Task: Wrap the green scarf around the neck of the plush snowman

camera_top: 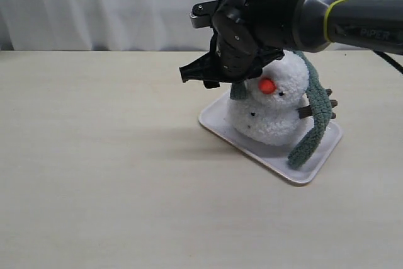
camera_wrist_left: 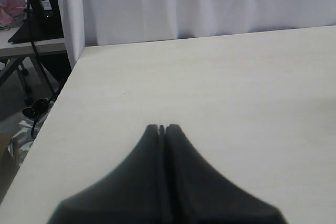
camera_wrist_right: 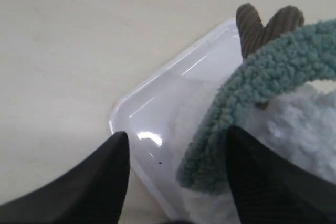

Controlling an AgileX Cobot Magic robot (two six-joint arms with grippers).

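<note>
Small fluffy white two-ball plush snowman (camera_top: 277, 114), orange nose, brown twig arms; upright on a glossy white rectangular tray (camera_top: 217, 121). Fuzzy grey-green fleece scarf (camera_top: 318, 114) draped behind its head, one end hanging to the tray, the other between the right gripper's (camera_wrist_right: 176, 150) parted jaws. Left gripper (camera_wrist_left: 163, 128) clenched, empty.

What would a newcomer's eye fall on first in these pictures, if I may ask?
The fluffy white plush snowman with its orange nose stands out first, on a white tray right of centre in the exterior view. The green scarf runs behind its head and hangs down one side. The right gripper hovers open about the scarf's other end.
</note>
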